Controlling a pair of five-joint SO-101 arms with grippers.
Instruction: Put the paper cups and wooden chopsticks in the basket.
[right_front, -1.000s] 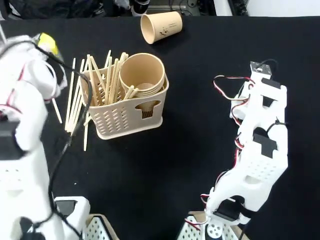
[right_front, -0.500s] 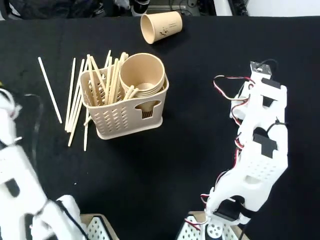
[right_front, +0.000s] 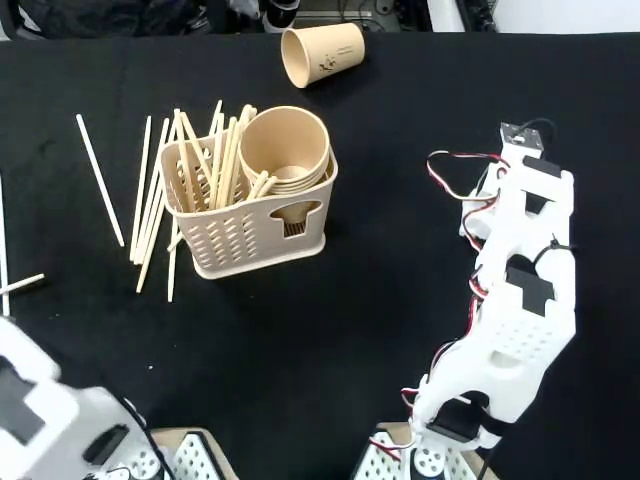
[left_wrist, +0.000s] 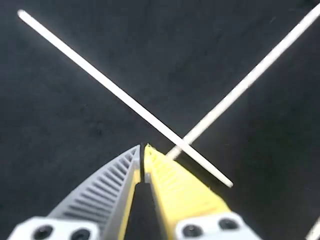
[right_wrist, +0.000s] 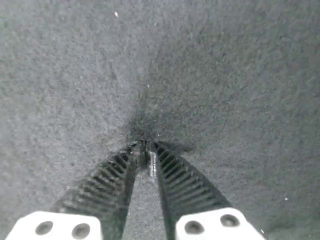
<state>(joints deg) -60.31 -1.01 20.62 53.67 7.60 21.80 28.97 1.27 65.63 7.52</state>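
Wooden chopsticks (left_wrist: 100, 78), two pale thin sticks, lay crossed on the black cloth (left_wrist: 60, 130) just ahead of my left gripper (left_wrist: 143, 148), its jaws pressed together on nothing. My right gripper (right_wrist: 148, 146) was likewise closed, tips against the cloth. I found the slotted beige plastic basket (right_front: 255, 235) well apart from both.
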